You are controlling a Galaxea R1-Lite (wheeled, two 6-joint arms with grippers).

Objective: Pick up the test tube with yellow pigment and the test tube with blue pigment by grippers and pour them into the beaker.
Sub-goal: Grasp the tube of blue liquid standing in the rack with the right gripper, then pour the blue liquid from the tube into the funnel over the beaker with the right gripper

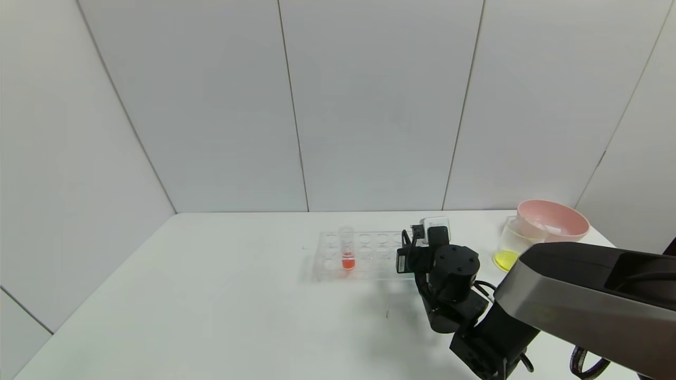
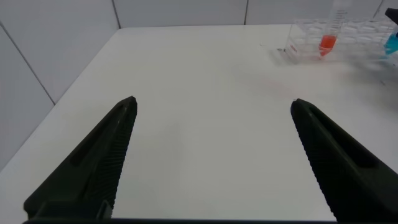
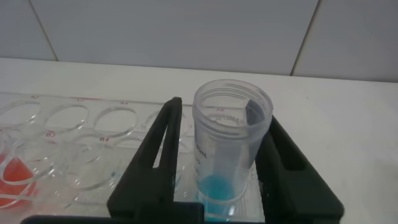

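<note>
The right hand [image 3: 217, 168] is closing around the blue tube [image 3: 231, 146] upright at the rack's [image 1: 364, 253] right end, though the head view hides that. The left hand [image 2: 211, 155], spread, hovers over bare surface [image 2: 199, 74]. Beyond the rack, the beaker [image 1: 511, 245] holds yellow liquid.

Blue pigment [image 3: 216, 186], pink bowl [image 1: 553, 220]

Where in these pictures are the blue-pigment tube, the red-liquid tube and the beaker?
blue-pigment tube [image 3: 231, 134], right wrist view, its clear wall between the jaws.
red-liquid tube [image 1: 347, 260], head view, its red lower end.
beaker [image 1: 508, 252], head view, its wall above the yellow liquid.
</note>
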